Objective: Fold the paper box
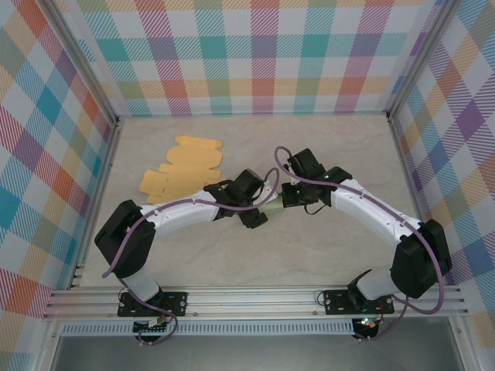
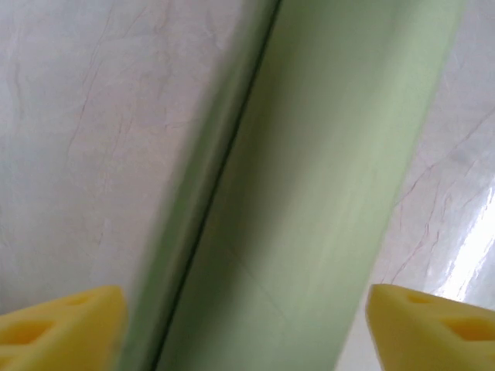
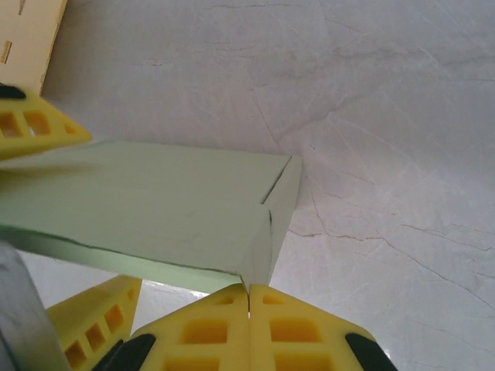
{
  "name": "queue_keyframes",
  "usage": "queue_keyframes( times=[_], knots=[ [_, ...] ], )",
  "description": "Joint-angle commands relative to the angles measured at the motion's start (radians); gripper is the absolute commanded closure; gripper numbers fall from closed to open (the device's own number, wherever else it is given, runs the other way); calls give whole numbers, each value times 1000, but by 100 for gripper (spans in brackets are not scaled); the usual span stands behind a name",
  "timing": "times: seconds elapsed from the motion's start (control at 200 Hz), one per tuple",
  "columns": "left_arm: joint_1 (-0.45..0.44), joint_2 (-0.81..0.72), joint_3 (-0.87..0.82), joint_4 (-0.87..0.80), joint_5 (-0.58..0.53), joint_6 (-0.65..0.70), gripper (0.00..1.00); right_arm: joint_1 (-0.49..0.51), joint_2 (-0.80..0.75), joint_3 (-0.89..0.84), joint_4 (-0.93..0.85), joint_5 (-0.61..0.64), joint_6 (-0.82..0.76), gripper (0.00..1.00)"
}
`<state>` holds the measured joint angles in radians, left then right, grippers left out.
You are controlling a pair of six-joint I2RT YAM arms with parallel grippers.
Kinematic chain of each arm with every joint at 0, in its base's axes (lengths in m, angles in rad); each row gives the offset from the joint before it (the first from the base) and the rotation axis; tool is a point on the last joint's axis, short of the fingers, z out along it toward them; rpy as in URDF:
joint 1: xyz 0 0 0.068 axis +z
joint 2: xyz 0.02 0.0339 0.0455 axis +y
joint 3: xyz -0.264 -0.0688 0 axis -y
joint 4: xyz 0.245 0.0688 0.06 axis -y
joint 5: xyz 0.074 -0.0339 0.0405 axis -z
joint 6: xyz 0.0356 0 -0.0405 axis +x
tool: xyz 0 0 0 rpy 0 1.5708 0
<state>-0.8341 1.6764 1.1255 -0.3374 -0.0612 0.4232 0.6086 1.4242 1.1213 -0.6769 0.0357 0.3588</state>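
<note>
paper box [image 1: 272,207]: long axis left-right (top view) | left hand [image 2: 246,313]: spread astride it | right hand [image 3: 249,294]: pressed together

Looked like a lab robot cell: plaid-printed backdrop walls [image 1: 263,54], aluminium extrusion frame [image 1: 255,300], marble-look tabletop [image 1: 309,259], left arm [image 1: 182,211] and right arm [image 1: 373,207] bolted to the frame.

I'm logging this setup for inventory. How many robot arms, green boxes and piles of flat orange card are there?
robot arms: 2, left arm and right arm
green box: 1
pile of flat orange card: 1
total: 4
</note>
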Motion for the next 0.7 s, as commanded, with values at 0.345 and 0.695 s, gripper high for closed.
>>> queue_keyframes(
  times=[0.345, 0.695],
  knots=[
    [19, -67, 0, 69, -46, -33, 0, 3, 76, 96, -106, 14, 3, 100],
    [21, -100, 31, 50, -93, -6, 0, -17, 134, 155, -146, -2, -3, 100]
  ],
)
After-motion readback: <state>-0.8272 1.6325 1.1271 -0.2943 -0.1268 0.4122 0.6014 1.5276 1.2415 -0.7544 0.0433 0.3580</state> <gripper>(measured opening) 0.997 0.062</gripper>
